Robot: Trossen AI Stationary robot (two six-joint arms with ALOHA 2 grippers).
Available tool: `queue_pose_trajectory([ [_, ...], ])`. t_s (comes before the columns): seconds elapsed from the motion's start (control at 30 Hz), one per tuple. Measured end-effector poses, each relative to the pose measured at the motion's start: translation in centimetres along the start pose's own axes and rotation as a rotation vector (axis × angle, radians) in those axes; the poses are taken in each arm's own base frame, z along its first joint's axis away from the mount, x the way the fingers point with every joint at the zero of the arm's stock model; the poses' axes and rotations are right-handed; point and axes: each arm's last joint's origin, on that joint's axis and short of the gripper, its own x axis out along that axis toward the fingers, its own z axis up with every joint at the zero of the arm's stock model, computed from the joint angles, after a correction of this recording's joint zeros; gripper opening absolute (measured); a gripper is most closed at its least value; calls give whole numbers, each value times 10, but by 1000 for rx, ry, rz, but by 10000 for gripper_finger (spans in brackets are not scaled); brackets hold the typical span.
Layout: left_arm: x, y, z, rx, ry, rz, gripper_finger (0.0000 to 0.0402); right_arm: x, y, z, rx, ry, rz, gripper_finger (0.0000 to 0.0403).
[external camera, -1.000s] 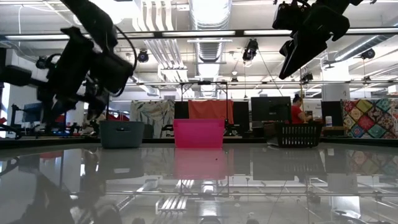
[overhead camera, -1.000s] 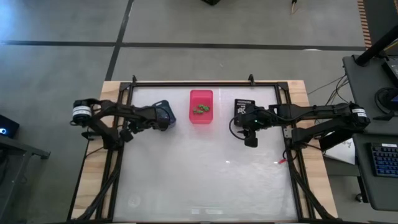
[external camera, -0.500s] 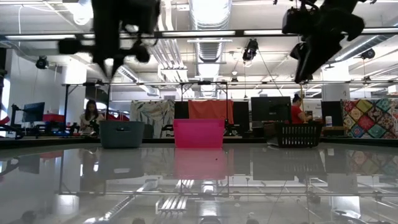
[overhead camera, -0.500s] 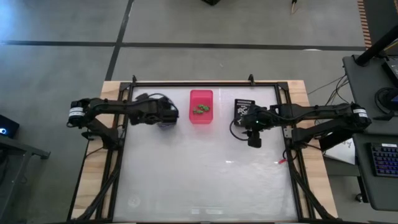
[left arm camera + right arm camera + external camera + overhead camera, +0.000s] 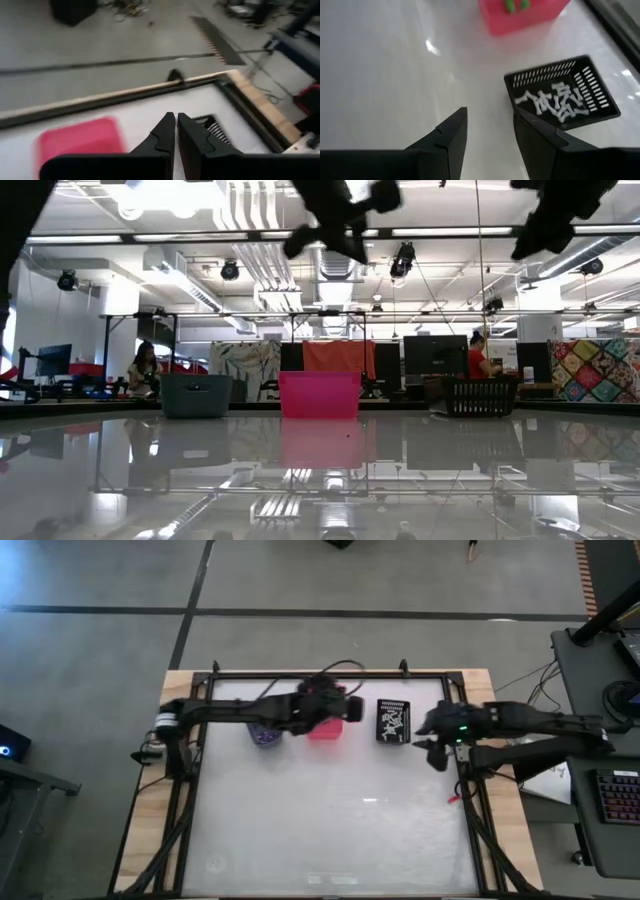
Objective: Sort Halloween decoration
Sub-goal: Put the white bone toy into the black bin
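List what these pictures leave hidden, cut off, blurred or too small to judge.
- Pink bin, high view: the left arm covers most of it, hiding its contents there.
- Left gripper, left wrist view: shut, but motion blur leaves it unclear whether anything tiny sits between the tips.
- Purple trinkets, high view: too small to count or identify.
- White trinkets in the black bin, right wrist view: overlapping, shapes unclear.
- Green trinkets, right wrist view: cut off by the frame edge.

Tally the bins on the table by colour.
blue-grey bin: 1
pink bin: 1
black bin: 1
Total: 3
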Motion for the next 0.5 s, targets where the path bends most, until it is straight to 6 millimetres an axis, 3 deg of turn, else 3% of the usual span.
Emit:
queue_pose_trajectory([
  [0.2, 49, -45, -15, 104, 3, -70, 0, -52, -10, -20, 128, -294, 53, 153],
  [0.33, 80, -74, -33, 119, 65, -161, 0, -65, -12, -24, 193, -393, 66, 153],
  [0.5, 104, -89, -53, 146, 97, -183, 0, -65, -12, -24, 232, -396, 76, 153],
])
